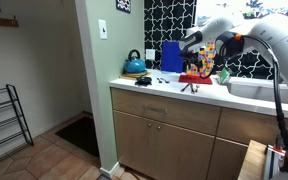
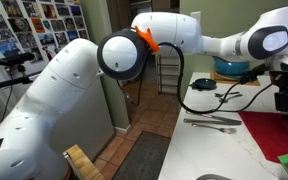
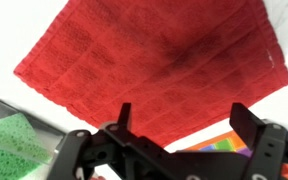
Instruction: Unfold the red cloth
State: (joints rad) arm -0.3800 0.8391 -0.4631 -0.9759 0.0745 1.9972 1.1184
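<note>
The red cloth (image 3: 154,60) is lying spread flat on the white counter (image 3: 4,30), filling most of the wrist view as one broad, ribbed sheet with its corners showing and no part lifted. In both exterior views it is sitting on the countertop directly under the arm's end (image 1: 196,77) (image 2: 272,135). The gripper (image 3: 184,112) is hanging just above the cloth's near edge with its two black fingers (image 3: 124,115) standing well apart and holding nothing; the tips are not touching the fabric. Just beside the cloth, at the lower left of the wrist view, a green textured pad (image 3: 12,145) is resting in a shallow container. A brightly coloured object (image 3: 220,146) is peeking out under the gripper, with too little showing to name it. Farther along the counter, some cutlery (image 2: 214,122) is lying loose near the cloth. Beyond it, a teal kettle (image 1: 134,65) and a blue board (image 1: 171,57) are standing against the patterned wall. A sink (image 1: 254,90) is sitting to the other side of the cloth in an exterior view.
</note>
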